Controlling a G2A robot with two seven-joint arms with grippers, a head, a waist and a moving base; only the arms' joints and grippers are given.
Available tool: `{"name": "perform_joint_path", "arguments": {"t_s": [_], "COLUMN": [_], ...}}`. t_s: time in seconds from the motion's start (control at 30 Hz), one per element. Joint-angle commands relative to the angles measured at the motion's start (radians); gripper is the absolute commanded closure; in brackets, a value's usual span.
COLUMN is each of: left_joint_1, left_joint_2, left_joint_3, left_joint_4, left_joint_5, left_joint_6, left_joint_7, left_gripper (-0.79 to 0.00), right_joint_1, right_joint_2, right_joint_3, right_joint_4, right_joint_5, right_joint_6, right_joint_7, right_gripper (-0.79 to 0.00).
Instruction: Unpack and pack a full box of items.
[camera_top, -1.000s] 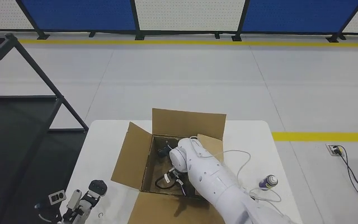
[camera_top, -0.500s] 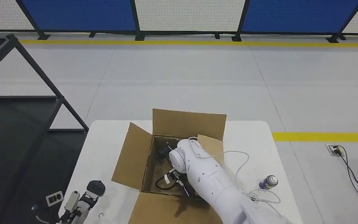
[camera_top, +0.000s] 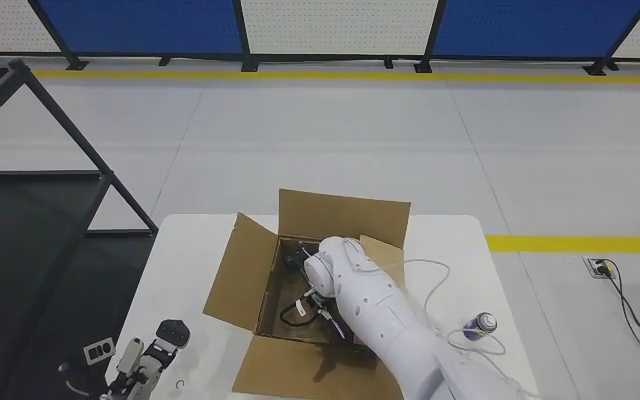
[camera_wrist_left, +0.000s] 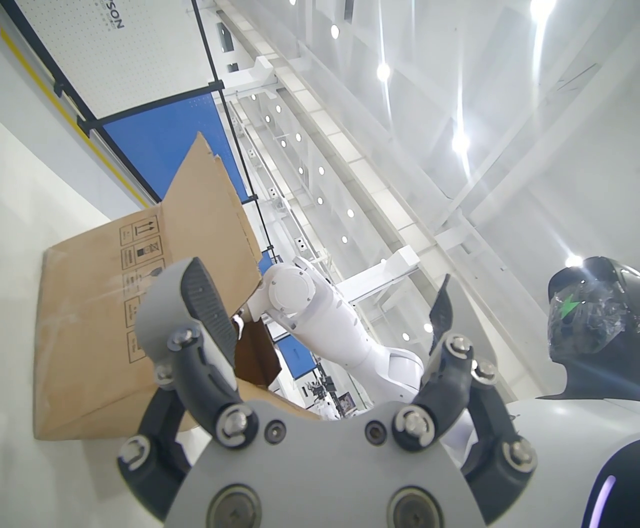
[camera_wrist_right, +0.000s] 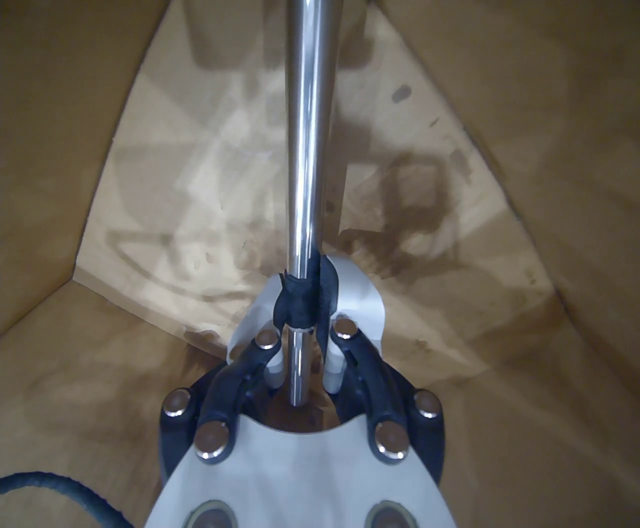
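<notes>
The white table (camera_top: 180, 265) stands on a pale floor (camera_top: 330, 140), with a black frame (camera_top: 60, 122) to its left, a socket (camera_top: 597, 267) and cable (camera_top: 627, 305) on the floor at right near a yellow stripe (camera_top: 560, 243), and blue panels (camera_top: 140, 25) flanking a white panel (camera_top: 335, 25) behind a far yellow line (camera_top: 330, 75).

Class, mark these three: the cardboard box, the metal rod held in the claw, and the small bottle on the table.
cardboard box (camera_top: 343, 216), top view, its upright back flap.
metal rod (camera_wrist_right: 304, 150), right wrist view, mid-shaft.
small bottle (camera_top: 481, 324), top view, its body.
</notes>
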Motion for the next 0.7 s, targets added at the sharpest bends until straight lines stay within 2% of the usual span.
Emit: {"name": "perform_joint_path", "arguments": {"t_s": [0.0,0.3,0.5,0.67], "left_joint_1": [-0.002,-0.013,-0.023,-0.029], "left_joint_2": [0.000,0.001,0.002,0.003], "left_joint_3": [0.003,0.014,0.024,0.034], "left_joint_4": [0.001,0.008,0.010,0.011], "left_joint_5": [0.003,0.013,0.020,0.025], "left_joint_6": [0.001,0.008,0.016,0.019], "left_joint_7": [-0.002,-0.001,-0.003,-0.003], "left_gripper": [-0.785,-0.785,-0.785,-0.785], "right_joint_1": [0.007,0.039,0.046,0.033], "right_joint_2": [0.002,0.028,0.060,0.098], "right_joint_3": [0.002,0.031,0.061,0.089], "right_joint_4": [-0.004,-0.027,-0.050,-0.101], "right_joint_5": [-0.005,0.009,0.034,0.038], "right_joint_6": [0.000,-0.085,-0.195,-0.240], "right_joint_7": [0.007,0.052,0.074,0.061], "right_gripper": [0.000,0.000,0.000,0.000]}}
